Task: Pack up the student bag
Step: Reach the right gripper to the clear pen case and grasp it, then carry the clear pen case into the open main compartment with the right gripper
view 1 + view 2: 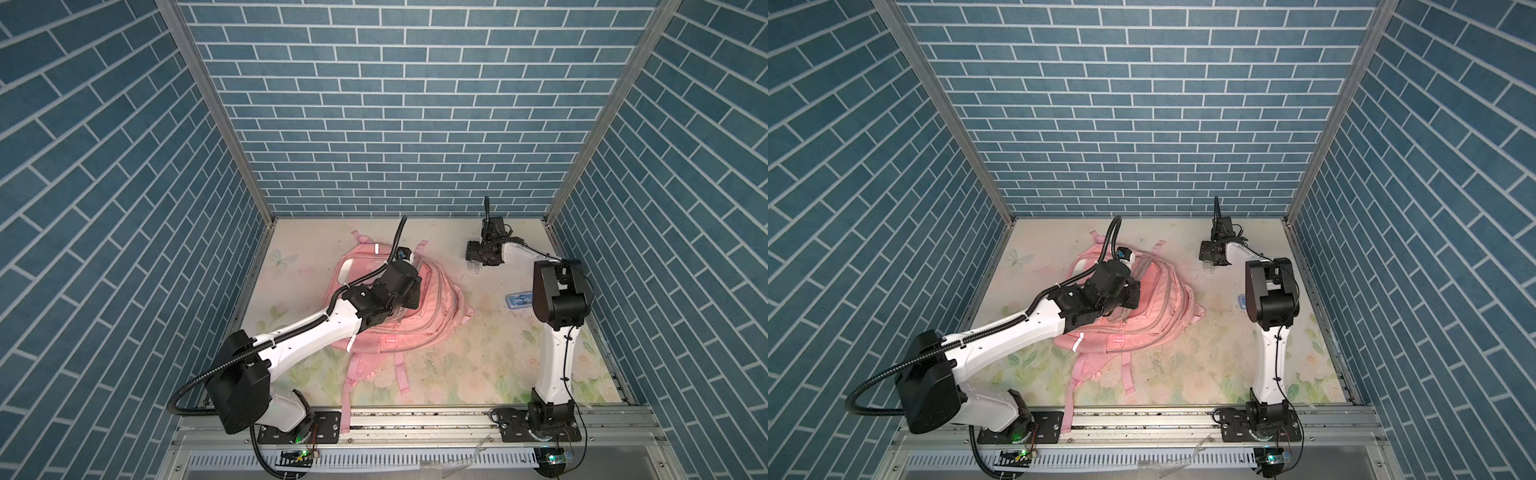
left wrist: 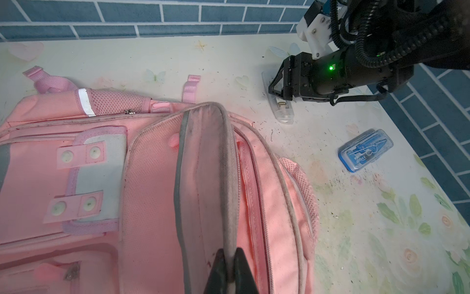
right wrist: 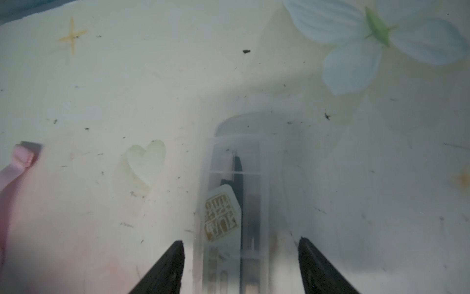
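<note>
The student bag (image 1: 436, 307), a large soft pink fabric backpack, is laid mid-table, its unzipped rim (image 2: 229, 178) clenched by the left gripper (image 2: 230, 254). Well right of the bag, a slim clear plastic case (image 3: 239, 178) is straddled by the released right gripper (image 3: 240, 244), long axis between the jaws.

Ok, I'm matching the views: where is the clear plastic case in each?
Top view: clear plastic case, right of the student bag.
Top view: case in the same place.
Left wrist: case beyond the bag.
Right wrist: case between the open jaws.
Shared landmark: right gripper straddling it.
</note>
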Controlling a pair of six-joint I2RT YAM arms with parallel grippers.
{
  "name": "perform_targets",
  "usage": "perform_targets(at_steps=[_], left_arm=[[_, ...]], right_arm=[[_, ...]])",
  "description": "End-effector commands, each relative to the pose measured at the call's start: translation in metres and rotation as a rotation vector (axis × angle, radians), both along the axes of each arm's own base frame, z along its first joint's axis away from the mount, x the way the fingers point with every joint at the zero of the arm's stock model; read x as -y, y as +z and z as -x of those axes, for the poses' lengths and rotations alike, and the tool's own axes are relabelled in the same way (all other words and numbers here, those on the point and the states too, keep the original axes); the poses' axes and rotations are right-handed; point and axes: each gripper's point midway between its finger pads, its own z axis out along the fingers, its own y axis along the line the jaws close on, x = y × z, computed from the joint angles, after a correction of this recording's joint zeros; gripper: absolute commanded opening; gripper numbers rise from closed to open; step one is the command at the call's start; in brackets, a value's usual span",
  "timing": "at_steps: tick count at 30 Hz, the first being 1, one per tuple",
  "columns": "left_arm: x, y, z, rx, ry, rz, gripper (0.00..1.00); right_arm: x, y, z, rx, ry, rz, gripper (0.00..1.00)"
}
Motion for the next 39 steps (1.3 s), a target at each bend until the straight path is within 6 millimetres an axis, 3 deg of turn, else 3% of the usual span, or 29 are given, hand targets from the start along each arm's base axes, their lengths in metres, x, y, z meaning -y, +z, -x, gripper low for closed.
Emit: perform_targets(at_steps=[1, 7, 12, 21, 23, 26, 30, 34, 39], left_arm=[[-0.002, 0.014, -0.011, 0.048, 0.021, 0.027, 0.0], [-0.009, 0.009, -0.012, 0.041, 0.033, 0.017, 0.0], [-0.014, 0.01, -0.014, 0.04, 0.047, 0.012, 0.0], [-0.013, 0.012, -0.016, 0.037, 0.043, 0.022, 0.0], [-0.012, 0.011, -0.015, 0.036, 0.041, 0.021, 0.0], [-0.014, 0.013, -0.017, 0.042, 0.044, 0.025, 0.0], [-0.016, 0.015, -0.019, 0.046, 0.045, 0.055, 0.0], [-0.016, 0.019, -0.021, 0.057, 0.047, 0.091, 0.0], [-0.013, 0.024, -0.024, 0.063, 0.047, 0.126, 0.0]], right_arm=[[0.009, -0.02, 0.015, -0.085, -0.049, 0.018, 0.68], [0.007, -0.034, 0.024, -0.118, -0.018, 0.079, 0.66], [0.011, -0.043, 0.03, -0.148, -0.002, 0.138, 0.56], [0.01, -0.033, 0.035, -0.151, 0.038, 0.199, 0.38], [0.007, -0.021, 0.036, -0.132, 0.048, 0.174, 0.34], [0.003, 0.013, 0.04, -0.073, 0.057, 0.131, 0.32], [-0.004, 0.086, 0.053, 0.063, 0.087, 0.023, 0.32], [-0.037, 0.146, 0.091, 0.151, 0.179, -0.25, 0.31], [-0.076, 0.172, 0.147, 0.146, 0.193, -0.539, 0.28]])
